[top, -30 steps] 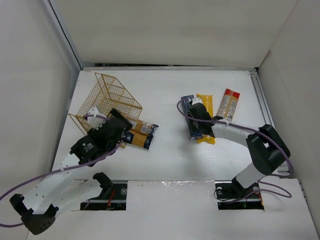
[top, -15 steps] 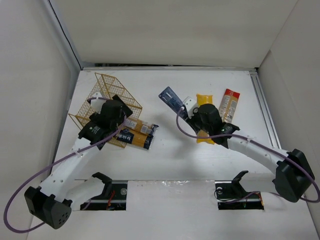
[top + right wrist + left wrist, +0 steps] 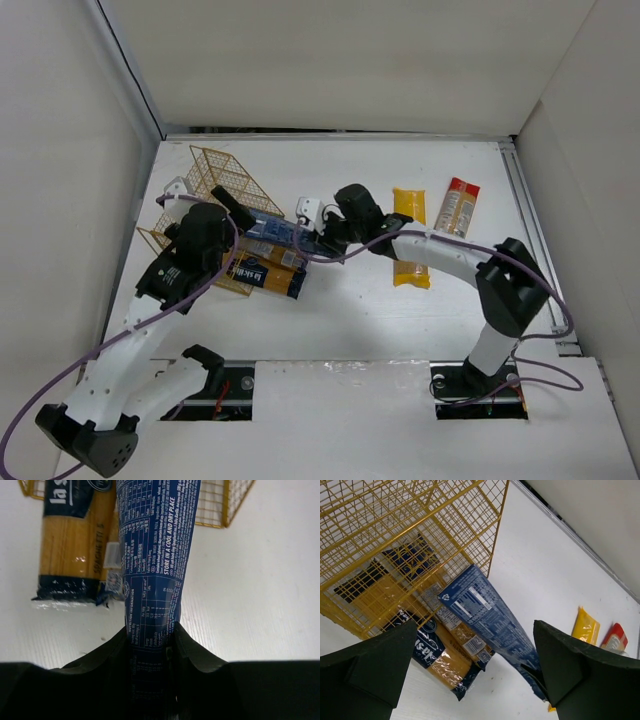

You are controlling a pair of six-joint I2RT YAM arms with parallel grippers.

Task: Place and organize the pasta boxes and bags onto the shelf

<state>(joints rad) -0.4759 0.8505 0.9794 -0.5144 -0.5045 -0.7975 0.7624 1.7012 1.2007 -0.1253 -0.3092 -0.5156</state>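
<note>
the right gripper (image 3: 150,635) is clamping the near end of the dark blue box (image 3: 270,229), its fingers pressing both narrow sides. the box is stretching leftward, its far end lying over the two yellow packs with dark labels (image 3: 265,272) and meeting the front edge of the shelf (image 3: 225,185); whether it is passing inside the mesh cannot be told. the shelf is sitting at the table's (image 3: 350,310) left back corner, near the left wall. the packs are poking out of its lower compartment toward the middle. the left gripper (image 3: 475,630) is hovering above the shelf with its fingers spread wide, gripping nothing. the plain yellow bag (image 3: 408,203) and the red-and-clear bag (image 3: 459,208) are lying side by side well apart on the right. bare tabletop is showing between them and the shelf, and along the near edge.
</note>
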